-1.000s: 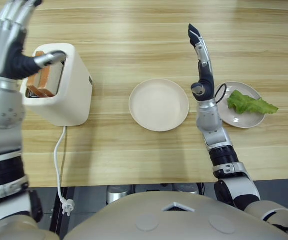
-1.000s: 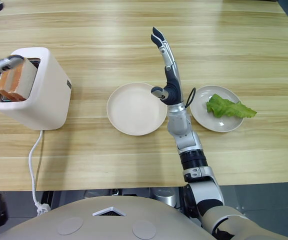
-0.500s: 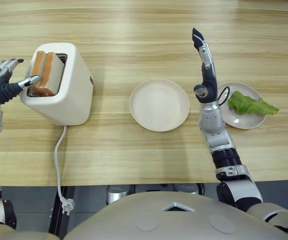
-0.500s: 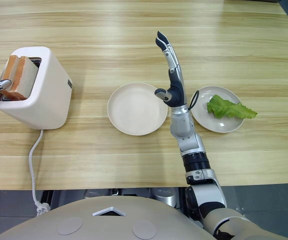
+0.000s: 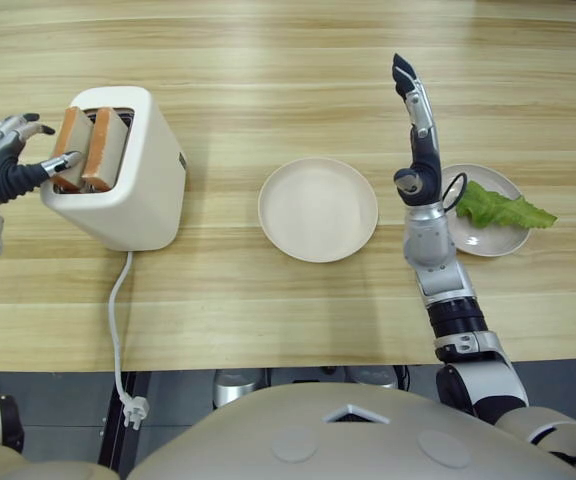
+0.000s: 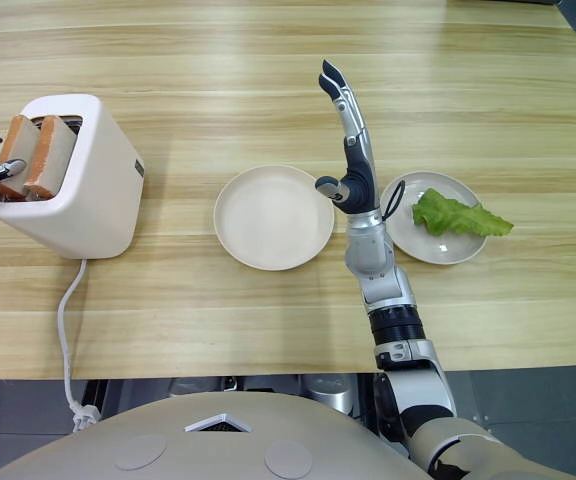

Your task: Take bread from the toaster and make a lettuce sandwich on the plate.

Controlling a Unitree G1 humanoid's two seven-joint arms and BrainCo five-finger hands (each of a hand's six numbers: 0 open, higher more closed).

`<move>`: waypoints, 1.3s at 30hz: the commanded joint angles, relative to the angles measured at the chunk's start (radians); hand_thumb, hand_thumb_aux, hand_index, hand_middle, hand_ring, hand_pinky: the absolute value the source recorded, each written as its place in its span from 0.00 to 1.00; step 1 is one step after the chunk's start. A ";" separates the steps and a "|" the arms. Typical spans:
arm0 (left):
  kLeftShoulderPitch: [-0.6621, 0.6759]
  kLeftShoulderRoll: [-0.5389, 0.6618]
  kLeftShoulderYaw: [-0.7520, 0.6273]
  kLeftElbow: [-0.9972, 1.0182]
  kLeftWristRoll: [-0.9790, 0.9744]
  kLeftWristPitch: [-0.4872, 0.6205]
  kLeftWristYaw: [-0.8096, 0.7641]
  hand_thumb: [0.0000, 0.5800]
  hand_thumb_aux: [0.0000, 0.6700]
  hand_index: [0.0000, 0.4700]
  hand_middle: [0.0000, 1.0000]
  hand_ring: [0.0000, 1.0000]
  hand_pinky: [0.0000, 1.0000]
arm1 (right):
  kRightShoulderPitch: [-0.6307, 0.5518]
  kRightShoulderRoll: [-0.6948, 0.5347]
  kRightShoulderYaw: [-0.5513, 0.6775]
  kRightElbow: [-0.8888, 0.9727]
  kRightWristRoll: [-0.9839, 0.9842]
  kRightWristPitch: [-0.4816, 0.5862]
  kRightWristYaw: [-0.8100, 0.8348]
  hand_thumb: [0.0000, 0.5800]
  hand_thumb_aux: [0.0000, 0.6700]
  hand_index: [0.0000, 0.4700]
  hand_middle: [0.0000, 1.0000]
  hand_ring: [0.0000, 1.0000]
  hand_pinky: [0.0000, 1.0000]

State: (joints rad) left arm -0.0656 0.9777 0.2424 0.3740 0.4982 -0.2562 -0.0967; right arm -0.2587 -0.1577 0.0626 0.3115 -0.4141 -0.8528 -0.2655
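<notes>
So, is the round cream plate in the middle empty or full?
Empty: the round cream plate shows a bare inside; the green lettuce leaf lies on the other plate.

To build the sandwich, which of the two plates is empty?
The larger plate in the middle; the smaller plate to its right holds the lettuce.

Left eye view and right eye view looking steeply down from close above the table (image 5: 288, 60), facing 12 o'clock, right eye sitting slightly toward 3 o'clock, both sharing toaster (image 5: 133, 190), plate (image 6: 273, 218) and dish (image 6: 423, 248).
</notes>
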 commanded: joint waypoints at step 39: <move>-0.621 0.092 -0.109 -0.138 -0.401 0.103 -0.548 1.00 1.00 0.98 1.00 1.00 1.00 | -0.049 -0.186 -0.132 -0.016 0.176 0.096 0.110 0.00 0.00 0.00 0.00 0.00 0.00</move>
State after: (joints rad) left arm -0.6567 1.0957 0.1539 0.2841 0.1748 -0.1984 -0.5747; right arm -0.2814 -0.3010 -0.0333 0.3018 -0.2502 -0.7841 -0.1856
